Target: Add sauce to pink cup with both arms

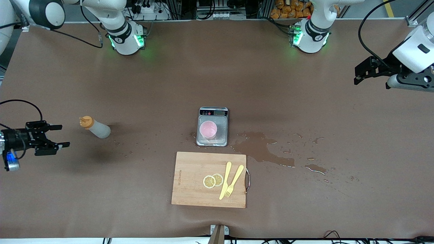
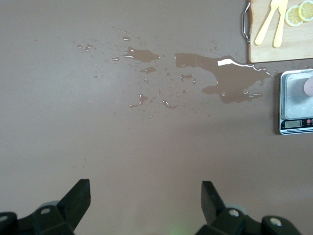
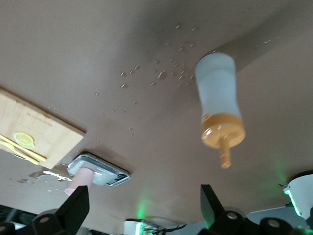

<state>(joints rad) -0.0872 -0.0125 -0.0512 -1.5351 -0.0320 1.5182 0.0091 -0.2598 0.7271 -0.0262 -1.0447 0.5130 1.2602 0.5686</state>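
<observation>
The sauce bottle (image 1: 96, 127), whitish with an orange cap and nozzle, stands upright on the brown table toward the right arm's end. My right gripper (image 1: 65, 136) hovers beside it, open and holding nothing; its wrist view shows the bottle (image 3: 219, 93) ahead of the open right gripper (image 3: 145, 203). The pink cup (image 1: 208, 129) sits on the steel plate of a small scale (image 1: 222, 135) at the table's middle. My left gripper (image 1: 356, 75) hangs open over the left arm's end of the table, far from the cup. Between its fingers (image 2: 80, 196) is only bare table.
A wooden cutting board (image 1: 190, 179) lies nearer the front camera than the scale, with two lemon slices (image 1: 212, 180) and a yellow fork and knife (image 1: 234, 181) on it. A wet puddle (image 1: 259, 147) with scattered drops spreads beside the scale toward the left arm's end.
</observation>
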